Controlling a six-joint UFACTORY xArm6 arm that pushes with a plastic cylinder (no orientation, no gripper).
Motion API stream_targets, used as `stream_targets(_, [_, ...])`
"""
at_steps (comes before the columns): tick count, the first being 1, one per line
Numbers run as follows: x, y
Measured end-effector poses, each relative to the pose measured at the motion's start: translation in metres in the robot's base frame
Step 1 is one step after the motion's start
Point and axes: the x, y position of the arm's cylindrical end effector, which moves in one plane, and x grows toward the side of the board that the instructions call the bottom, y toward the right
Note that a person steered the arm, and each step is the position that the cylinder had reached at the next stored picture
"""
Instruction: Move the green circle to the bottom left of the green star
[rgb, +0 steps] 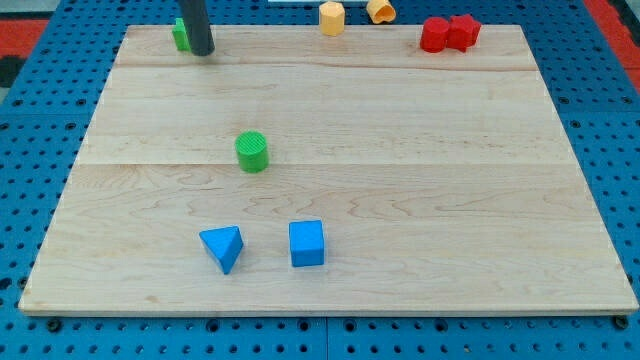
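Observation:
The green circle (252, 151) stands on the wooden board (420, 190), left of centre. The green star (181, 35) sits at the board's top left corner, mostly hidden behind my rod; its shape cannot be made out. My tip (202, 52) rests on the board just right of and below the green star, touching or nearly touching it. The green circle lies well below my tip and slightly to the right.
A blue triangle (223, 247) and a blue cube (307, 243) sit near the view's bottom. Two yellow blocks (331, 17) (380, 10) and two touching red blocks (436, 34) (463, 30) line the top edge.

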Motion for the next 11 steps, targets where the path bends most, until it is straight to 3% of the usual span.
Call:
stream_targets(1, [0.074,0.096])
stream_targets(2, [0.163,0.141])
stream_targets(3, [0.186,0.111])
stream_targets(4, [0.125,0.02])
stream_targets(5, [0.093,-0.052])
stream_targets(6, [0.136,-0.05])
stream_targets(7, [0.118,-0.099])
stream_targets(10, [0.037,-0.078])
stream_targets(11, [0.048,-0.105])
